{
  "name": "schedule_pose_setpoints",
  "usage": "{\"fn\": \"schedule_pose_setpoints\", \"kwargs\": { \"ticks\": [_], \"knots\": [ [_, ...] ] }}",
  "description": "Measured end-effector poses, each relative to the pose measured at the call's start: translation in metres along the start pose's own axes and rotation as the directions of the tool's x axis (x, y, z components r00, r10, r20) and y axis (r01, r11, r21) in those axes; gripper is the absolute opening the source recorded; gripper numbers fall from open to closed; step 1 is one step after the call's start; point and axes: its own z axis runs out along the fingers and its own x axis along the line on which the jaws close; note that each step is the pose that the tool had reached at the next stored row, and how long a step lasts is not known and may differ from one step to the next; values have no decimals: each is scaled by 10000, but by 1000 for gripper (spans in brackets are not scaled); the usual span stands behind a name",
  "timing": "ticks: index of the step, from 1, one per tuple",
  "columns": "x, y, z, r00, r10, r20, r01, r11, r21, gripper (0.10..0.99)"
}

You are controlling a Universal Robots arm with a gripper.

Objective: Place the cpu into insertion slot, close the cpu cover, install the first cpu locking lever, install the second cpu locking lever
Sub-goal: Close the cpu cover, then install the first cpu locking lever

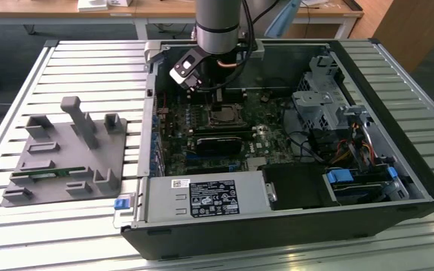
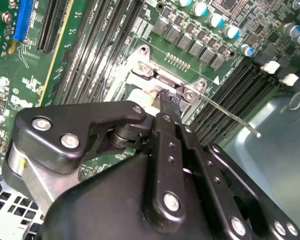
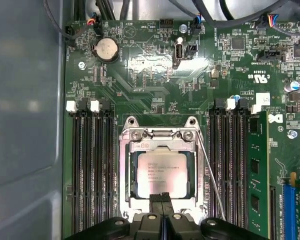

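The cpu [image 3: 161,173] lies flat in the insertion slot [image 3: 162,131], on the part of the motherboard [image 3: 155,80] toward the far wall of the computer case [image 1: 277,234] in the exterior view. The cpu cover [image 3: 127,172] is down over it, and the chip shows through the window. The hand [image 3: 162,199] is clenched, its fingertips pressed together with nothing between them. It stands at the cover's edge opposite the two hinge screws; whether it touches the cover, I cannot tell. One thin locking lever [image 3: 210,175] seems not latched. Its long axis runs along the side of the slot, nearly parallel to the memory slots [image 3: 230,170], just beside the hand and not under it.
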Motion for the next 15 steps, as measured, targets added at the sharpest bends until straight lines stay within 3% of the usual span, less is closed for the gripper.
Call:
{"fn": "schedule_pose_setpoints", "kwargs": {
  "ticks": [15],
  "knots": [
    [3, 9, -184, 10000, 3, -42, -2, 10000, 8, 106]
  ]
}}
